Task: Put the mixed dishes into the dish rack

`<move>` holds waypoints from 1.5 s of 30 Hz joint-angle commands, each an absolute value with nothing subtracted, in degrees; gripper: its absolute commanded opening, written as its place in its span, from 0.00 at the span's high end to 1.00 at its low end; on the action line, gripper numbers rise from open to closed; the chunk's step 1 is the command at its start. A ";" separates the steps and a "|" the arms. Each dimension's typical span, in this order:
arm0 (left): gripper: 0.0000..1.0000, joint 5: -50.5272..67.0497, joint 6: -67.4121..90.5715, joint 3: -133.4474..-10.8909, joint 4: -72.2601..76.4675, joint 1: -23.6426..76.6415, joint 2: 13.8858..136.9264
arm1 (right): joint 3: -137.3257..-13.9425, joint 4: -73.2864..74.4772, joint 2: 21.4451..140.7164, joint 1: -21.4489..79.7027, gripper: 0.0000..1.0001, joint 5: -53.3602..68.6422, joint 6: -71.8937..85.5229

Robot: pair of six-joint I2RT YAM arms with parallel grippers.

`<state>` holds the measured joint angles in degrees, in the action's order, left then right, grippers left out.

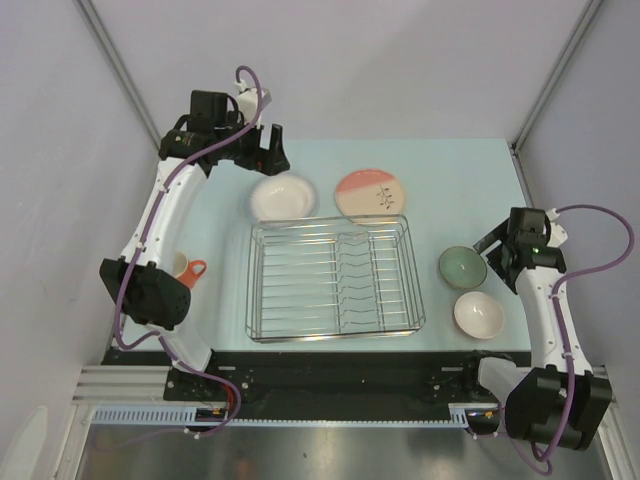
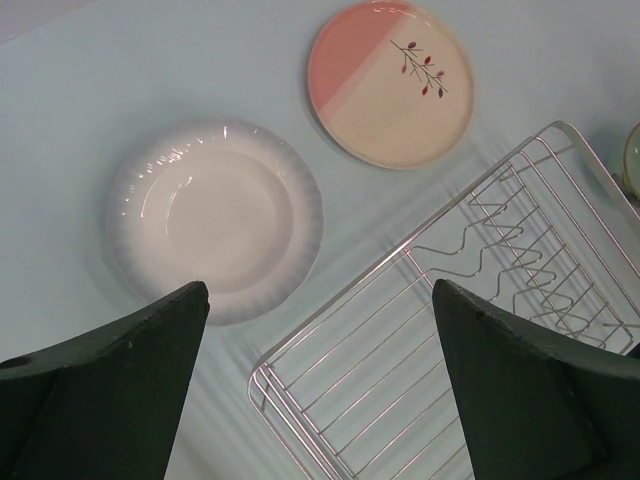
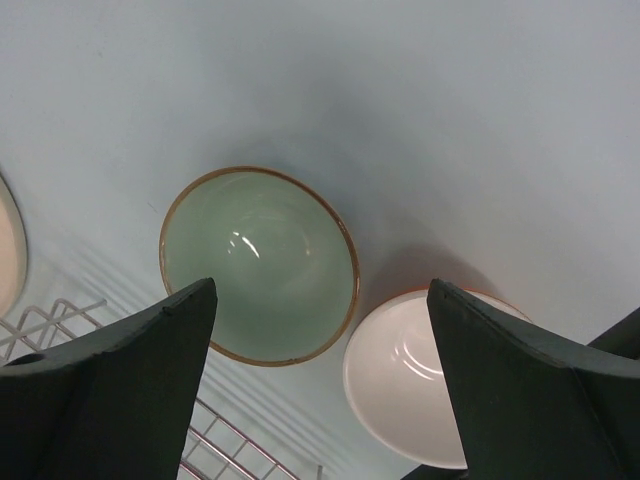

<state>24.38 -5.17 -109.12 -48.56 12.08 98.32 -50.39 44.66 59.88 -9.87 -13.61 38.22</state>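
Grippers spread wide over dishes on the table

Dish rack (image 1: 333, 278) sits at the centre of the top view on the pale table (image 1: 450, 170). The white shallow bowl (image 1: 282, 196) and the pink-and-cream plate (image 1: 374, 194) lie just above its upper edge. The sage green bowl (image 1: 462, 266) and the orange-outside white-inside bowl (image 1: 478, 314) lie just beside each other to its right. The orange mug (image 1: 188, 269) stands at the left, partly hidden behind the left arm.

The left gripper (image 2: 320, 290) hangs at the upper left of the top view, jaws wide apart and holding nothing. In its wrist view the white shallow bowl lies centre-left, its lower rim between the dark fingers (image 2: 120, 390) and nearer the left one. A rack corner fills the lower right, and the plate is at the upper centre.

The right gripper (image 3: 322, 290) is at the right of the top view, also wide and holding nothing. In its wrist view the sage green bowl lies centre-left, above the gap between the fingers. The orange-outside bowl is at the lower right.
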 commanded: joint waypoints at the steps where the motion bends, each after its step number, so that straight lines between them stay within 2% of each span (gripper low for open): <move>1: 0.00 24.44 -6.59 -107.84 -46.85 11.43 95.01 | -48.44 41.31 59.94 -10.28 0.10 -11.69 39.99; 7: 0.00 24.17 -6.94 -105.56 -45.18 11.08 93.96 | -45.79 39.11 62.66 -10.28 0.21 -12.30 39.55; 23: 0.00 25.49 -7.47 -102.75 -43.33 9.93 91.76 | -41.04 29.89 72.15 -10.02 0.31 -13.53 39.90; 29: 0.00 25.40 -7.91 -101.60 -42.98 9.76 90.79 | -41.84 27.95 76.20 -8.79 0.41 -14.94 38.94; 32: 0.00 25.31 -8.17 -101.16 -42.89 9.49 90.70 | -41.31 27.60 77.16 -8.26 0.53 -14.94 38.67; 33: 0.00 25.31 -8.17 -100.81 -42.72 9.49 90.62 | -41.31 27.68 77.17 -8.00 0.63 -14.94 38.50; 35: 0.00 25.22 -8.17 -100.29 -42.19 9.49 90.53 | -41.40 27.86 76.91 -7.56 0.76 -15.29 38.23; 36: 0.00 25.31 -8.00 -99.50 -41.93 9.49 90.44 | -42.35 28.91 76.30 -7.21 0.90 -15.38 38.15; 38: 0.00 25.40 -7.74 -98.44 -40.87 9.40 89.83 | -44.37 30.58 74.72 -5.90 1.00 -16.34 38.23; 42: 0.00 25.75 -7.56 -97.29 -40.25 9.40 89.56 | -53.07 37.15 69.27 4.28 1.00 -28.53 36.66; 43: 0.00 25.84 -7.56 -97.21 -40.43 9.40 89.56 | -58.13 38.57 68.39 10.40 1.00 -35.79 36.22; 45: 0.00 25.75 -7.56 -96.51 -40.34 9.32 89.30 | -62.99 42.79 68.29 15.97 1.00 -41.98 35.69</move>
